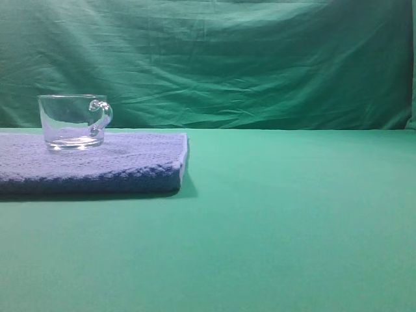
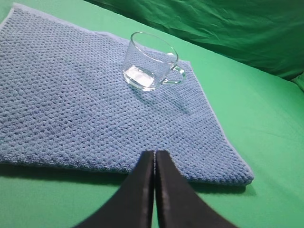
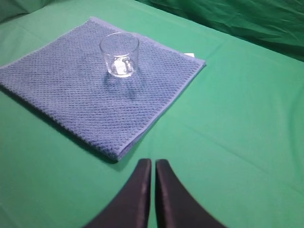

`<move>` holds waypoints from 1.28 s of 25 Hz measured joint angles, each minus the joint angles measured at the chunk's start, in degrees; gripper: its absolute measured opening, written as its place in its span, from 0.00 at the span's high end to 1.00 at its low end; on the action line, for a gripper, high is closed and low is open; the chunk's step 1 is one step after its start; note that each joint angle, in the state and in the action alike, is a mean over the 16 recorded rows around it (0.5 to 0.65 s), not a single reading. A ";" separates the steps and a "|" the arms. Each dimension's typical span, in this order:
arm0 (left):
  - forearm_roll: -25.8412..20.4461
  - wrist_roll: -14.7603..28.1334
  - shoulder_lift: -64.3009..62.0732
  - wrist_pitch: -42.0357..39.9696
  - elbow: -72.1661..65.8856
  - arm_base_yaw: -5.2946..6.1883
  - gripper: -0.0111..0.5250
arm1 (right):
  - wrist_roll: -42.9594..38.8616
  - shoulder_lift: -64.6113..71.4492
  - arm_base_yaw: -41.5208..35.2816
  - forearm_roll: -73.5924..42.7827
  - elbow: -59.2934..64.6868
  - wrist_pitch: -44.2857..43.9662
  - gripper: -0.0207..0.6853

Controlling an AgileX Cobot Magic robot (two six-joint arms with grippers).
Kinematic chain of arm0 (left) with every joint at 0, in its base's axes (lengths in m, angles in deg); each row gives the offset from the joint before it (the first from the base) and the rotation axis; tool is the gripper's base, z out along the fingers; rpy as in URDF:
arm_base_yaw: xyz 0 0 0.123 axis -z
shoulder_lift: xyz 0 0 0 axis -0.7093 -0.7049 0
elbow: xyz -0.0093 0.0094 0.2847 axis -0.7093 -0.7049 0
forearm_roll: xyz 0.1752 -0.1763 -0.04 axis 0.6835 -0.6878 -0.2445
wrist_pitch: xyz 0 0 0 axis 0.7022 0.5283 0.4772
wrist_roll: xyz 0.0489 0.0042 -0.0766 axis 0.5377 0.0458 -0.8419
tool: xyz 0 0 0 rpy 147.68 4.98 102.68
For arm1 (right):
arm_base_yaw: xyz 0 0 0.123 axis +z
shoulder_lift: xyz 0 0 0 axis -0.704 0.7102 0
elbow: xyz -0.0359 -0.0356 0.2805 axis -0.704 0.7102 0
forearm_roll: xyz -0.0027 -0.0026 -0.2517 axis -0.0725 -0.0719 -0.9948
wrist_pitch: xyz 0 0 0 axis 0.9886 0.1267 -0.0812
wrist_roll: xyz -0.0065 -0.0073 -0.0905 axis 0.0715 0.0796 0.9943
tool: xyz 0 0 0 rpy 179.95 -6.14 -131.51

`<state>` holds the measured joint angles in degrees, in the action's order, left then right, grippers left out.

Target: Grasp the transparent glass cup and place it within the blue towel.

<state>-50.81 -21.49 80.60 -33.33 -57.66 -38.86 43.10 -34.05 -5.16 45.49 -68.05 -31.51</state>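
The transparent glass cup (image 1: 73, 121) stands upright on the blue towel (image 1: 123, 166) at the left of the exterior high view, its handle pointing right. It also shows in the left wrist view (image 2: 149, 61) on the towel (image 2: 71, 104), near its far right part, and in the right wrist view (image 3: 119, 54) on the towel (image 3: 90, 95). My left gripper (image 2: 155, 154) is shut and empty, above the towel's near edge, well short of the cup. My right gripper (image 3: 153, 162) is shut and empty over the green table, off the towel's near corner. Neither gripper shows in the exterior high view.
A green cloth covers the table (image 1: 292, 221) and hangs as a backdrop (image 1: 247, 58) behind it. The towel lies at the table's left side; its right edge (image 1: 184, 159) ends left of the middle.
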 joint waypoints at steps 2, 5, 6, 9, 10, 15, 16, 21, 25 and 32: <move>0.00 0.00 0.00 0.00 0.00 0.00 0.98 | -0.16 -1.67 -2.26 -0.31 1.80 1.89 0.95; 0.00 0.00 0.00 0.00 0.00 0.00 0.98 | -0.41 -5.10 -6.53 -0.77 5.42 4.91 0.94; 0.00 0.00 0.00 0.00 0.00 0.00 0.98 | -0.49 -6.48 -8.16 -0.91 6.88 5.91 0.93; 0.00 0.00 0.00 0.00 0.00 0.00 0.98 | -0.73 -11.25 -13.44 -1.19 11.76 8.69 0.92; 0.00 0.00 0.00 0.00 0.00 0.00 0.98 | -0.80 -12.97 -15.24 -1.26 13.51 9.48 0.91; 0.00 0.00 0.00 0.00 0.00 0.00 0.98 | -0.99 -22.04 -23.12 -1.72 22.65 11.88 0.90; 0.00 0.00 0.00 0.00 0.00 0.00 0.98 | -0.97 -23.84 -24.38 -1.82 24.47 12.05 0.90; 0.00 0.00 0.00 0.00 0.00 0.00 0.98 | -0.91 -31.59 -29.65 -2.24 32.55 12.37 0.90; 0.00 0.00 0.00 0.00 0.00 0.00 0.98 | -0.86 -35.60 -32.77 -2.39 36.92 12.49 0.90; 0.00 0.00 0.00 0.00 0.00 0.00 0.98 | -0.82 -38.35 -36.13 -2.42 40.51 11.95 0.90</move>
<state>-50.81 -21.49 80.60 -33.33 -57.66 -38.86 42.28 -72.40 -41.29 43.07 -27.54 -19.56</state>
